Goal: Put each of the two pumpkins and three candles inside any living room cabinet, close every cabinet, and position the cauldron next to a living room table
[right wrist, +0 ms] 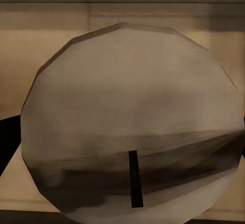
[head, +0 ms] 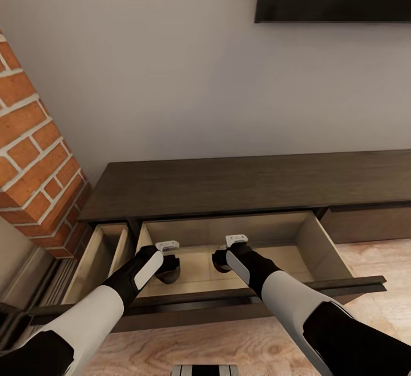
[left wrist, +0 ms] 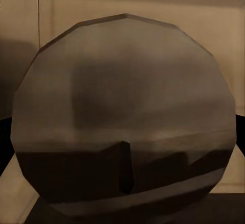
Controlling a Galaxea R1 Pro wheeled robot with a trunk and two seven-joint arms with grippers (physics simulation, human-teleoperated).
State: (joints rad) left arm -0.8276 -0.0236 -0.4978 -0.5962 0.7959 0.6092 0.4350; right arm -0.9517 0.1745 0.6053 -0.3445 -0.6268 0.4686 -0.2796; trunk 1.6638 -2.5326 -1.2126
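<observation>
With each candle (left wrist: 125,117) filling its wrist view inside the open cabinet (head: 245,185) drawer, whether left gripper (head: 169,263) and right gripper (head: 221,257) grip cannot be told; release should come low, clear of the walls.

Close up against a round, faceted grey-brown face of a candle (right wrist: 130,106), with a short dark wick (right wrist: 134,178) standing out of it — likely the top end, though the blur makes that hard to confirm. Behind it, pale tan panels of a drawer interior (right wrist: 46,30). Black gripper fingers (right wrist: 7,137) just visible at the candle's edge.
</observation>
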